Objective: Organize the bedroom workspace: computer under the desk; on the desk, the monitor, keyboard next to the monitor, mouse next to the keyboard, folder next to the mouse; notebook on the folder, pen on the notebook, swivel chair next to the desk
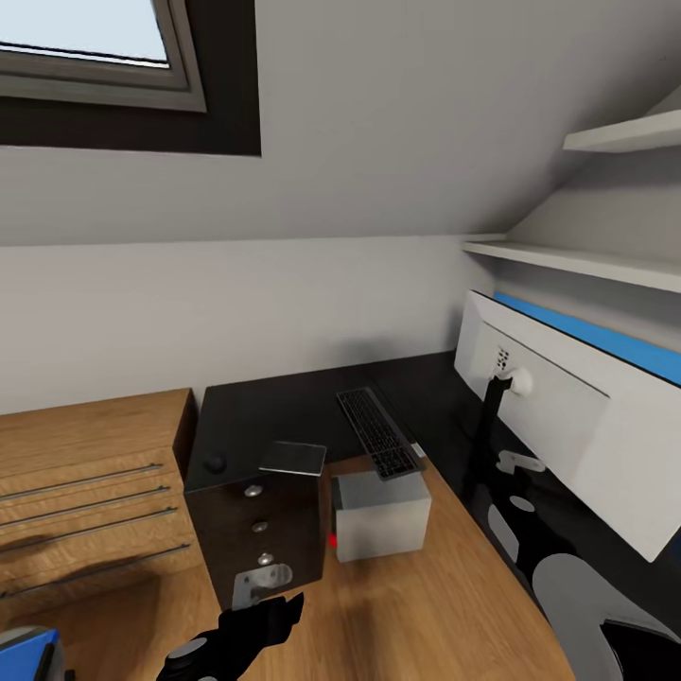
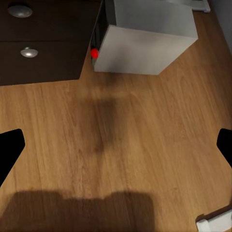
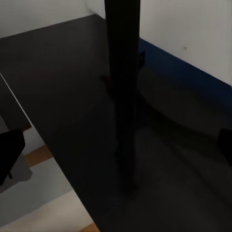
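Observation:
The monitor [image 1: 558, 407] stands on the black desk [image 1: 274, 407] at the right, its white back toward me, on a black stand [image 1: 487, 421]. The keyboard [image 1: 378, 432] lies mid-desk, partly over the front edge. A small black mouse [image 1: 216, 463] and the grey notebook [image 1: 293, 458] rest above the drawer unit [image 1: 260, 530]. Beneath the desk sits the grey-white computer [image 1: 380, 515] [image 2: 145, 43]. My left gripper [image 1: 270, 605] [image 2: 118, 145] hangs open over the floor before the drawers. My right gripper [image 3: 116, 145] is open, with the stand [image 3: 123, 87] close ahead between its fingers. A blue folder [image 1: 24, 657] shows at the bottom left corner.
A low oak cabinet [image 1: 85, 482] adjoins the desk's left end. White shelves [image 1: 586, 260] and a blue wall panel [image 1: 596, 331] sit behind the monitor under the sloped ceiling. Oak floor [image 2: 121, 135] lies in front of the computer. A white piece [image 2: 215, 222] lies on the floor.

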